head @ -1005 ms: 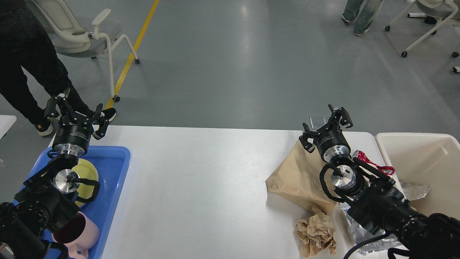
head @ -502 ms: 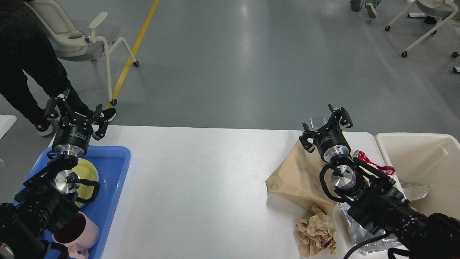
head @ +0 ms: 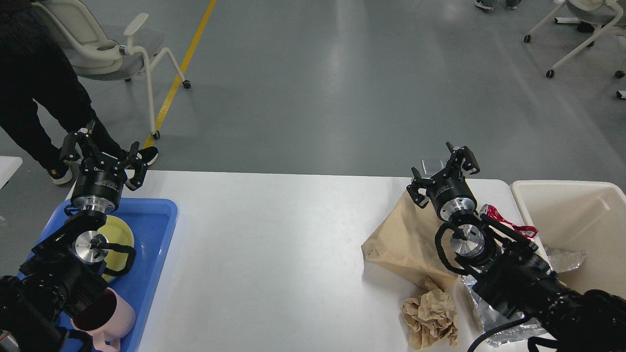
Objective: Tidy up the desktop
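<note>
Desktop (head: 274,254): smooth white slab, rounded corners, fills near half. Left gripper (head: 103,155) spread, empty, above glossy blue tray (head: 156,244). Right gripper (head: 442,172) spread, empty, over flat brown bag (head: 401,239). Crumpled paper wad (head: 431,317) near right; cream bin (head: 582,215) far right.

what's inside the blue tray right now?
In the blue tray: a yellow-green plate and a pink mug nearer the robot. The left arm covers part of the plate and much of the tray, so anything beneath it can't be seen.
</note>
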